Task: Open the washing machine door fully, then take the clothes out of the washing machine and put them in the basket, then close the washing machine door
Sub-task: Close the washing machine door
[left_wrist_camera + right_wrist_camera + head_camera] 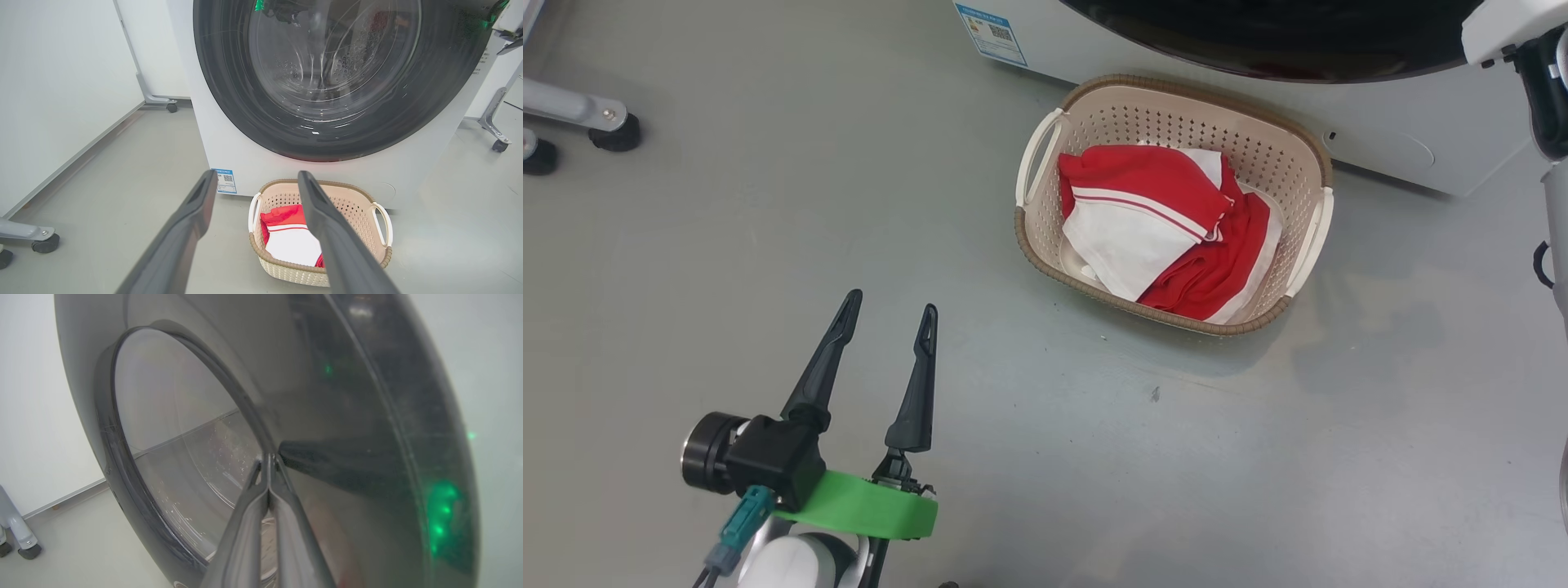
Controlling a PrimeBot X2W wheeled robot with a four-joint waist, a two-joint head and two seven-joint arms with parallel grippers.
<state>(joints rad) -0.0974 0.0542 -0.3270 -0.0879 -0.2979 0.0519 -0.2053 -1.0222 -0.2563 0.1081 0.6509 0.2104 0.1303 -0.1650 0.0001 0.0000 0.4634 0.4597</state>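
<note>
The red and white clothes [1168,229] lie in the cream basket [1311,155] on the floor in front of the white washing machine [1388,139]. In the left wrist view the washing machine door [229,94] sits flat against the machine [253,159], above the basket [367,208] holding the clothes [286,234]. My left gripper [889,317] hangs open and empty over the floor, left of the basket. My right gripper [267,459] is shut, its tips resting against the glossy black rim of the door [339,416] beside the glass bowl. A part of my right arm [1535,49] shows at the top right.
Grey wheeled legs [580,110] stand at the far left on the grey floor [1094,457]. A white panel [61,81] runs along the left of the machine, and another caster leg [496,130] stands to its right. A blue label [992,33] marks the machine's lower front.
</note>
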